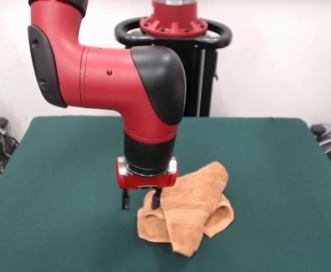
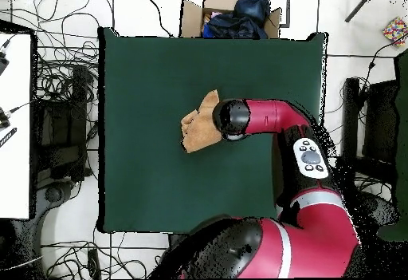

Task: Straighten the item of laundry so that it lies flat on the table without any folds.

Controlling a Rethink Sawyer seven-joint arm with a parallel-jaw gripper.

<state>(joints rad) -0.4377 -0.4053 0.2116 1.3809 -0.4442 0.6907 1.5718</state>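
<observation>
The orange-tan washcloth (image 1: 191,212) lies crumpled and folded over itself on the green table (image 1: 69,170), low in the front view. In the overhead view the washcloth (image 2: 198,125) sits a little above the middle of the table (image 2: 143,173). My gripper (image 1: 141,199) hangs straight down just above the table at the cloth's left edge. It is open, with one fingertip (image 1: 156,198) against the cloth's edge and the other over bare felt. In the overhead view the arm's wrist (image 2: 232,118) hides the gripper. I see no white tag.
The robot's pedestal (image 1: 174,34) stands behind the table. A cardboard box with dark clothes (image 2: 231,17) sits beyond the table's top edge in the overhead view. Cables (image 2: 64,93) lie on the floor to the left, beside a white surface (image 2: 14,125).
</observation>
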